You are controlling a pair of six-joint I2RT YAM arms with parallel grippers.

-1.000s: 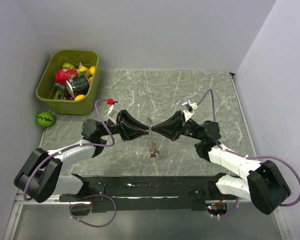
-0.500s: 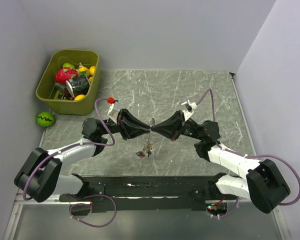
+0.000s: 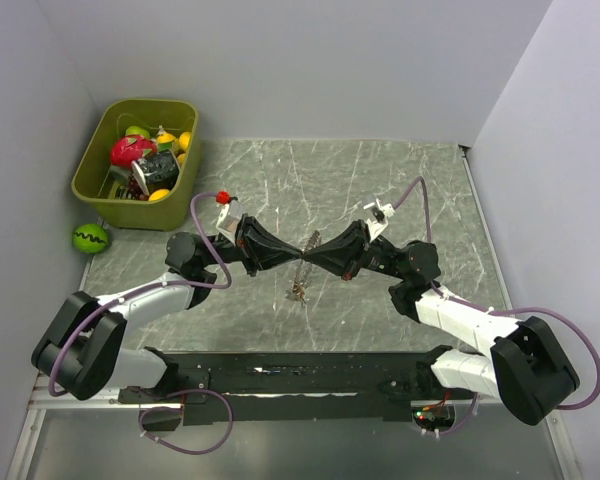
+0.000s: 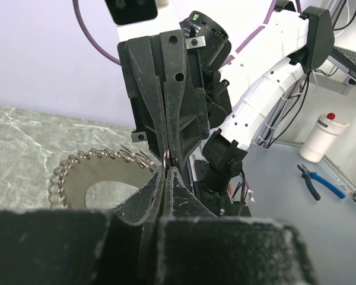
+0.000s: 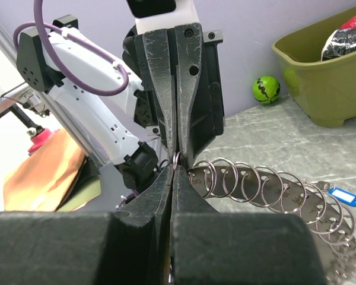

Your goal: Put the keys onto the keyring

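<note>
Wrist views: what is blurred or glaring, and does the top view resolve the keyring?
Left wrist: left gripper dark and blurred up close, keyring sharp. Right wrist: right gripper likewise blurred, keyring coils glinting mildly. Top external: evenly lit, keyring tiny.

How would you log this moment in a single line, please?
left gripper: shut on keyring | right gripper: shut on keyring | pose: nose to nose over table | keyring: trailing down below grippers

We count two grippers, the left gripper point(image 3: 298, 255) and the right gripper point(image 3: 313, 250), one keyring point(image 5: 267, 187), and one blue key tag point(image 5: 343, 196) that we can make out. Far left, we see one olive bin point(image 3: 92, 165) and one green ball point(image 3: 90, 238) just beside it.
</note>
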